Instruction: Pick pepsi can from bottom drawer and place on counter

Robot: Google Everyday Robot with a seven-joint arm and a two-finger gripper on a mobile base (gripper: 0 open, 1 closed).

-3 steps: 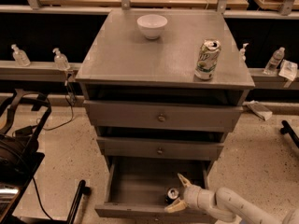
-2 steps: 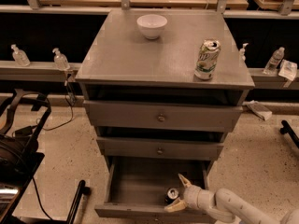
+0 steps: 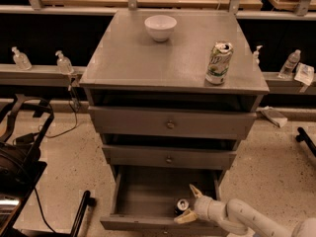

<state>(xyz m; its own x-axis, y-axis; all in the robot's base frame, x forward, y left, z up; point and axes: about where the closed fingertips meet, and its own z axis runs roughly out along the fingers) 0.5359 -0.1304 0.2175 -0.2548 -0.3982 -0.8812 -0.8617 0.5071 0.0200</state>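
The bottom drawer (image 3: 143,199) is pulled open below two shallower knobbed drawers. The pepsi can (image 3: 181,206), small and dark with a silver top, stands in the drawer's front right corner. My gripper (image 3: 189,203) reaches in from the lower right on a white arm, its two tan fingers spread open on either side of the can, level with it. The counter (image 3: 133,58) is the grey square cabinet top above.
On the counter stand a white bowl (image 3: 160,27) at the back and a dented white-and-green can (image 3: 218,63) at the right. Small bottles (image 3: 64,63) line a ledge behind. A black frame and cables (image 3: 24,147) sit on the floor at left.
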